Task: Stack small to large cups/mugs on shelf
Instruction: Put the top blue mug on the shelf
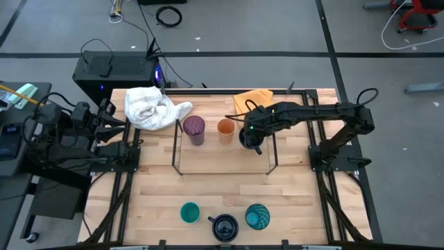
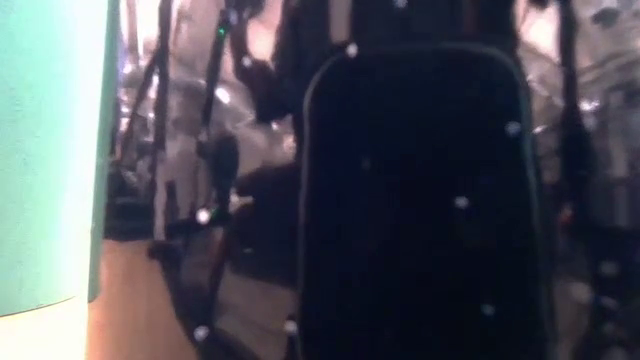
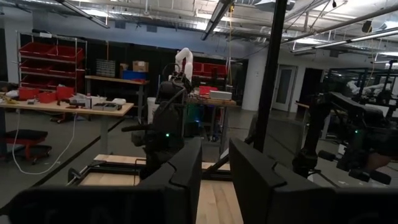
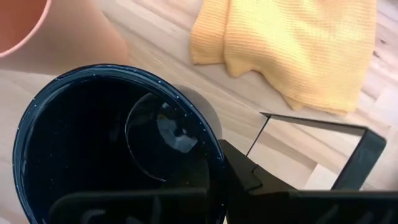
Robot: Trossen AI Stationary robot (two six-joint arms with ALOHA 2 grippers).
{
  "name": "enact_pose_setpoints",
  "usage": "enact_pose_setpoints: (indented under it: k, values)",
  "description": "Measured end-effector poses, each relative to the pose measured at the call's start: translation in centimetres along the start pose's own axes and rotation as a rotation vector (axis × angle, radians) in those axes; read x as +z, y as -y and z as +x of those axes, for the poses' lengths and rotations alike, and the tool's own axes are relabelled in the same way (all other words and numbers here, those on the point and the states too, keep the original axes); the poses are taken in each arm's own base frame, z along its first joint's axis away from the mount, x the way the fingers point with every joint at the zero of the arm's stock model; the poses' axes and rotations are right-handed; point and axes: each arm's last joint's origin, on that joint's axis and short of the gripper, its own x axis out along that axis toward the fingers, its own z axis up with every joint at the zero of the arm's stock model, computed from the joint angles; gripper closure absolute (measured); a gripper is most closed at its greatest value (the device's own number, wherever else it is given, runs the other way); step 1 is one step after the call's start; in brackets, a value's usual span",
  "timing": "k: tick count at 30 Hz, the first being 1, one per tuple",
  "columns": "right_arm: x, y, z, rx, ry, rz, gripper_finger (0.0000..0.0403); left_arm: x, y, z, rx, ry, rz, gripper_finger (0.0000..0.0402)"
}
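The right gripper [image 1: 251, 137] is clenched on the rim of a glossy dark navy mug [image 4: 118, 149], held at the thin black wire shelf [image 1: 176, 149], at three o'clock from a small orange cup [image 1: 226, 128]. The left gripper [image 3: 214, 177], parked at the table's nine o'clock edge, is seen parted, holding nothing.

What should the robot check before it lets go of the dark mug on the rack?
1. Right gripper shut on the dark mug, one finger inside the rim: ok.
2. Mug upright, mouth up: ok.
3. Mug in the rack's empty right spot, beside the orange cup and purple tumbler: ok.
4. Mug bottom resting on the rack: cannot tell.
5. Left gripper parked off the table's left edge, out of the way: ok.
6. Teal cup, second dark mug and patterned cup waiting at the front edge: ok.
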Motion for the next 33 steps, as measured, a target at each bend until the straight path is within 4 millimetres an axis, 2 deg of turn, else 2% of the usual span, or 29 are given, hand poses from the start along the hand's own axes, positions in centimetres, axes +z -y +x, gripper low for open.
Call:
enact_pose_setpoints:
  k: [16, 33]
  values:
    - [1.6, 0.7, 0.5, 0.047, -0.004, -0.062, 0.0387, 0.0, 0.0, 0.0, 0.0, 0.0, 0.001, 0.0312]
    - [5.3, 4.6, 1.8, 0.082, -0.085, -0.161, 0.0387, 0.0, 0.0, 0.0, 0.001, 0.0, -0.001, 0.0311]
